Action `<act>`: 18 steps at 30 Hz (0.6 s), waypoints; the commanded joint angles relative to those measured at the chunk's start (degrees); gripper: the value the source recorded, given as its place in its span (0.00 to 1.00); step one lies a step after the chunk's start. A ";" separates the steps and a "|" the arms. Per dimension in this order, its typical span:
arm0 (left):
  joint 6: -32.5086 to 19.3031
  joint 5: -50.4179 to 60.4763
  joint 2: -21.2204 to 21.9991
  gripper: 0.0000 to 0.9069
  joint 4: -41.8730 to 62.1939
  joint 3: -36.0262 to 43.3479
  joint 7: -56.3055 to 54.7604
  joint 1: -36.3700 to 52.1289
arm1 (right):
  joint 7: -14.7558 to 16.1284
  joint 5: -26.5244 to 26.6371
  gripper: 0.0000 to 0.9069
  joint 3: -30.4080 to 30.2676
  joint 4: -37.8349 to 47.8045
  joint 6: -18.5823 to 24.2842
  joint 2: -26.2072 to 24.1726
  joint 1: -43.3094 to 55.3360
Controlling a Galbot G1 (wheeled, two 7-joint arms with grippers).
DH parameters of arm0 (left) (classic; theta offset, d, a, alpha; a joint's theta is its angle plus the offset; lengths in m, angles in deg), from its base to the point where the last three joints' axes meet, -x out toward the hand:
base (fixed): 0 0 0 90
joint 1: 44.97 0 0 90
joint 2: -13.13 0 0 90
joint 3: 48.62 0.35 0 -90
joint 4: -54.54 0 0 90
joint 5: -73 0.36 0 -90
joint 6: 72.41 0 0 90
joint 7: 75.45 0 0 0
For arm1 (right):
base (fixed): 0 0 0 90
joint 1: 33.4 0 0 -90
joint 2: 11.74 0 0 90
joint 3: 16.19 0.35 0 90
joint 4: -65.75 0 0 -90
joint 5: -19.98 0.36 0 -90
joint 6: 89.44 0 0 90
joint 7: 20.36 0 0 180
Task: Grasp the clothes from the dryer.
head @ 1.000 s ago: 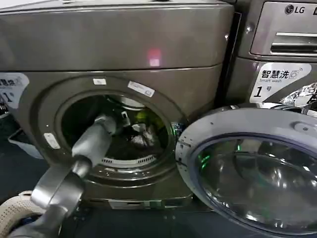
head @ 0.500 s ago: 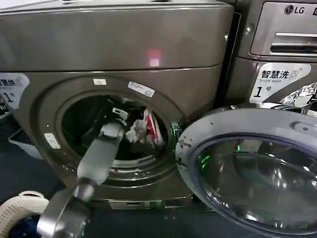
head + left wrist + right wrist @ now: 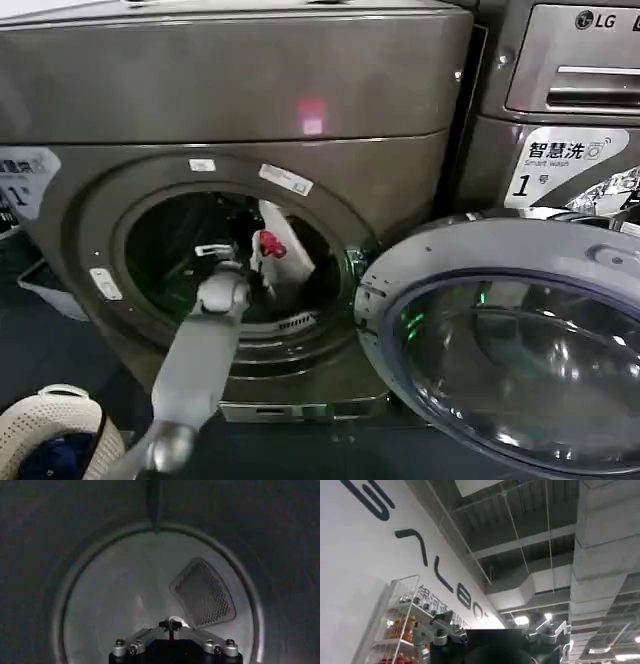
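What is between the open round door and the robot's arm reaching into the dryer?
In the head view, the clothes hang there, inside the dryer opening, right of the left pincer, left of the door.

Laundry corner under an open industrial ceiling

A silver LG machine (image 3: 560,110) stands at the right, a white basket (image 3: 50,425) on the dark floor (image 3: 40,340); overhead, grey ducts (image 3: 605,575), ceiling lamps (image 3: 522,621), a lettered white wall (image 3: 365,555) and stocked shelves (image 3: 400,625).

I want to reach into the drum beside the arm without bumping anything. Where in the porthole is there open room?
The dryer porthole is open left of the left gripper, between the arm and the door ring's left edge. The right side is crowded: the clothes hang there from the gripper, near the open door.
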 commanded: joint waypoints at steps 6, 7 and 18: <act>-0.66 2.35 -0.35 0.00 -11.14 -1.32 -4.38 -6.30 | -0.06 0.28 1.00 0.70 0.23 1.27 0.06 -0.49; -0.59 2.30 -0.44 0.00 -11.18 -1.33 -4.35 -6.30 | -0.03 0.28 1.00 0.74 0.23 1.31 0.06 -0.50; 0.31 2.21 -0.70 0.00 -11.21 -1.40 -4.24 -6.46 | -0.23 -0.02 1.00 2.28 0.25 -0.49 -0.09 -1.00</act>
